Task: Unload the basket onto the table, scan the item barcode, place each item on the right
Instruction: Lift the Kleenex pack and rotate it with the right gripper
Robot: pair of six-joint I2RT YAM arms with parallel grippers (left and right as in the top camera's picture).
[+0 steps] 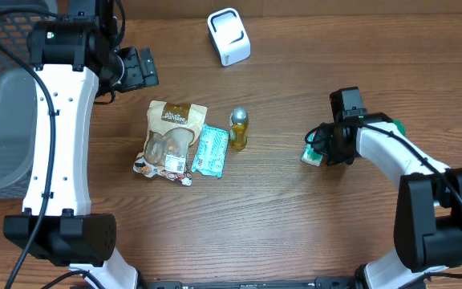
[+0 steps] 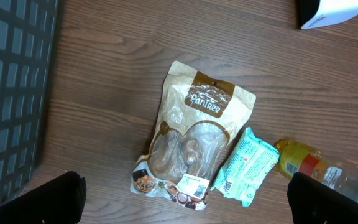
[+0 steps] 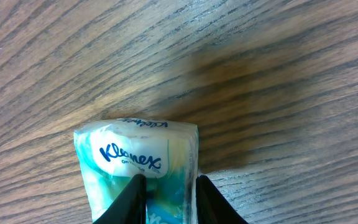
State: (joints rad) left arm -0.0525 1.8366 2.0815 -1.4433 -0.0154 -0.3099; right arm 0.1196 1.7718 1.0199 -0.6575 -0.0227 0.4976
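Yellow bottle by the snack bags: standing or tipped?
Standing. The yellow bottle stands upright on the table, its cap showing from overhead.

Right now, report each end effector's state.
Left end effector: open, holding nothing.
Right end effector: closed on the Kleenex pack.

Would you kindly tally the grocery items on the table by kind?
snack bag: 1
packets: 2, the teal packet and the tissue pack
bottle: 1
Total: 4
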